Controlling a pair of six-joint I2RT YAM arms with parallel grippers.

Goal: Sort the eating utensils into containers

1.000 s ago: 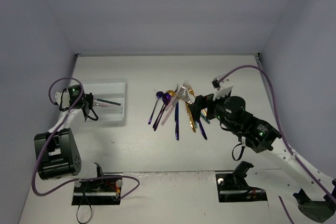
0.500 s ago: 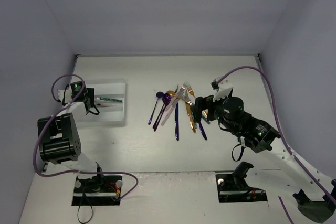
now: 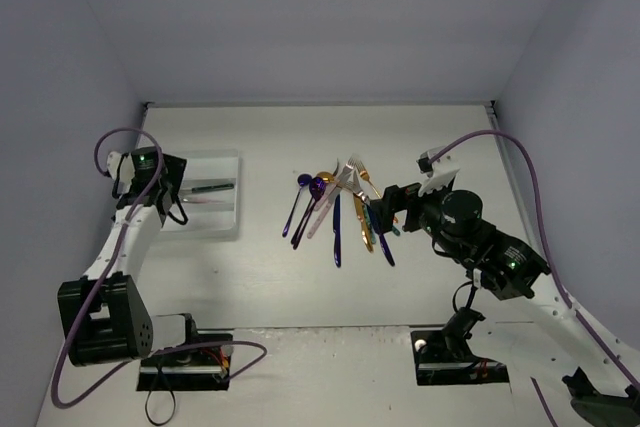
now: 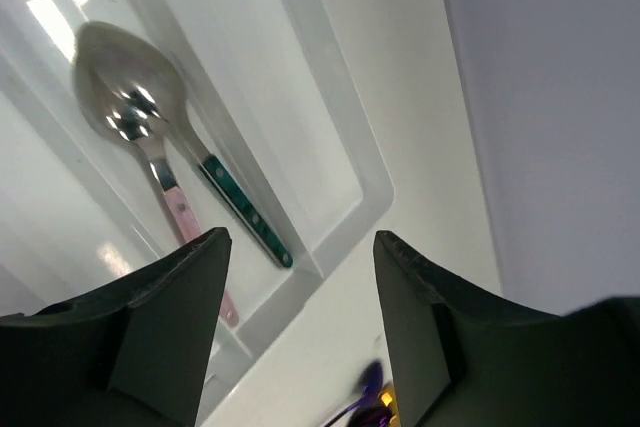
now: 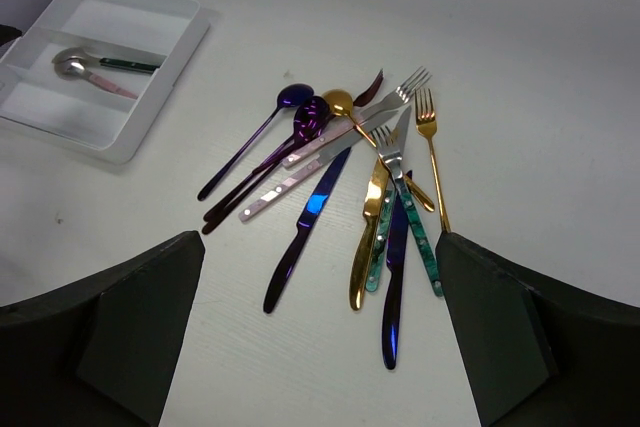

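Observation:
The eating utensils lie mostly in a fanned pile (image 3: 340, 209) at mid-table, with dark blue knives, purple spoons, gold and silver forks and teal handles (image 5: 350, 182). Two spoons rest side by side in the middle container of the white tray (image 3: 234, 209), one teal-handled (image 4: 245, 212) and one pink-handled (image 4: 188, 232). My left gripper (image 3: 176, 197) hangs above the tray's end, open and empty (image 4: 300, 337). At the right side of the pile, my right gripper (image 3: 383, 209) stands wide open with nothing between its fingers (image 5: 330, 347).
The tray (image 5: 128, 152) sits at the left by the side wall. Grey walls close in the table on three sides. The arm bases and cables occupy the near edge.
My left gripper has opened and let go of the teal-handled spoon, which now lies in the tray, and it has pulled back. The right arm shifted slightly right.

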